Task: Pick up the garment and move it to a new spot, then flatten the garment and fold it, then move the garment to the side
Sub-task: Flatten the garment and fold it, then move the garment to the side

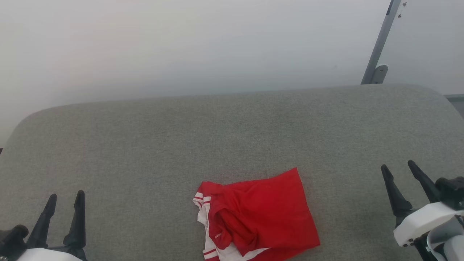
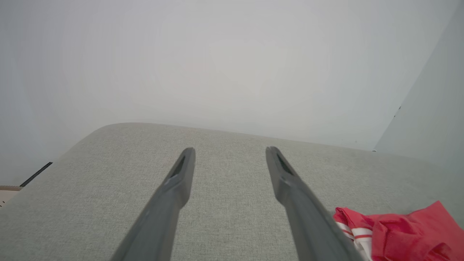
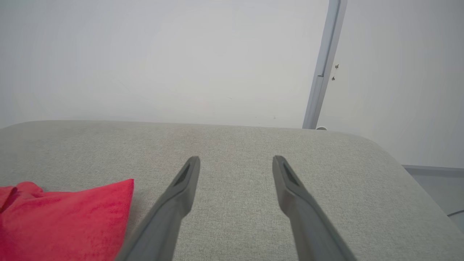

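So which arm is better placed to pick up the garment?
Right, marginally. Both arms' jaws stand open and empty, but in the head view the right jaws sit nearer the garment, toward its plain red corner; the left jaws are farther off.

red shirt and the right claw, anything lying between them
No, the stretch between the red shirt and the right claw is bare grey upholstery, as the head view shows.

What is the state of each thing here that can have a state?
garment: bunched up, not flat, lying on the grey padded surface, touched by no gripper.
left gripper: open, empty, apart from the garment.
right gripper: open, empty, apart from the garment.
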Motion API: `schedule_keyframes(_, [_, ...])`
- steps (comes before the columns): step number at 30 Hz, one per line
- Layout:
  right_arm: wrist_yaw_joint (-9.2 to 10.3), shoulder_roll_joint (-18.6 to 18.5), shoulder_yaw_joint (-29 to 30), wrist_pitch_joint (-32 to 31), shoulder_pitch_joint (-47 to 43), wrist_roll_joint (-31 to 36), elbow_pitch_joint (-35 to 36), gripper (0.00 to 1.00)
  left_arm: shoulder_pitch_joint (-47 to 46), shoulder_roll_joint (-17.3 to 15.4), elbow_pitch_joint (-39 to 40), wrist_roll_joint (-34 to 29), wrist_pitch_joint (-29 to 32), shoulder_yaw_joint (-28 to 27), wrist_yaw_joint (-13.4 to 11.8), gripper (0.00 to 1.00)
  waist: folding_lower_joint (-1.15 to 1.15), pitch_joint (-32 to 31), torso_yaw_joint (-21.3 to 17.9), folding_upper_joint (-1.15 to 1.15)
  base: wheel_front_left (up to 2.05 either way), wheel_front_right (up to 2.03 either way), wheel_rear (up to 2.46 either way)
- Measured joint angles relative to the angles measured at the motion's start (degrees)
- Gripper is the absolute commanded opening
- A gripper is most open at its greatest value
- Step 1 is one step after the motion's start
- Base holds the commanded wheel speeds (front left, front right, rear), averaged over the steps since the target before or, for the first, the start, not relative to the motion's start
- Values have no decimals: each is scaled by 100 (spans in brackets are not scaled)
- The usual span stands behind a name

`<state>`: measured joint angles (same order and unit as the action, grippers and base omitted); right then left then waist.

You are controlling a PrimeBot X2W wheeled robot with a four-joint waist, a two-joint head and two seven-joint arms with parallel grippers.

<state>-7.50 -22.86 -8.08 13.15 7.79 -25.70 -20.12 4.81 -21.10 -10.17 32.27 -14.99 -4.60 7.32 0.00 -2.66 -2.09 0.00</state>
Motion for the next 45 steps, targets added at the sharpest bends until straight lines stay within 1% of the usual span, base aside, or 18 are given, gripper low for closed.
schedule_keyframes(13, [0,118,108,18,-77,161,133,100,0,37,-1,-13,0,-8,0,100,0,-1,45,0,0,0,0])
schedule_keyframes(18, [0,135,76,-87,-114,115,186,100,0,41,0,-16,0,9,0,100,0,-7,95,0,0,0,0])
schedule_keyframes(21, [0,146,-65,-237,-149,-18,253,100,0,40,9,-15,0,40,0,100,0,-6,163,0,0,0,0])
schedule_keyframes(26, [0,111,-571,-761,-163,-424,371,100,0,45,11,-16,0,98,0,100,0,14,336,0,0,0,0])
schedule_keyframes(32, [0,-24,-1151,-1662,-60,-1010,396,100,0,80,-8,-35,0,189,0,100,0,84,594,0,0,0,0])
schedule_keyframes(34, [0,-123,-1314,-1967,0,-1078,359,100,-2,92,-4,-25,0,208,0,100,0,114,688,0,0,0,0])
schedule_keyframes(38, [0,-175,-1471,-2573,166,-1325,238,100,-22,97,-8,-11,0,271,0,100,0,209,862,0,0,0,0])
schedule_keyframes(42, [0,-265,-1594,-3185,361,-1395,54,100,-115,125,-10,-10,0,360,1,100,0,351,1025,0,0,0,0])
schedule_keyframes(45, [0,-233,-1569,-3567,534,-1482,-80,100,-221,145,-20,-9,0,432,1,100,0,473,1147,0,0,0,0])
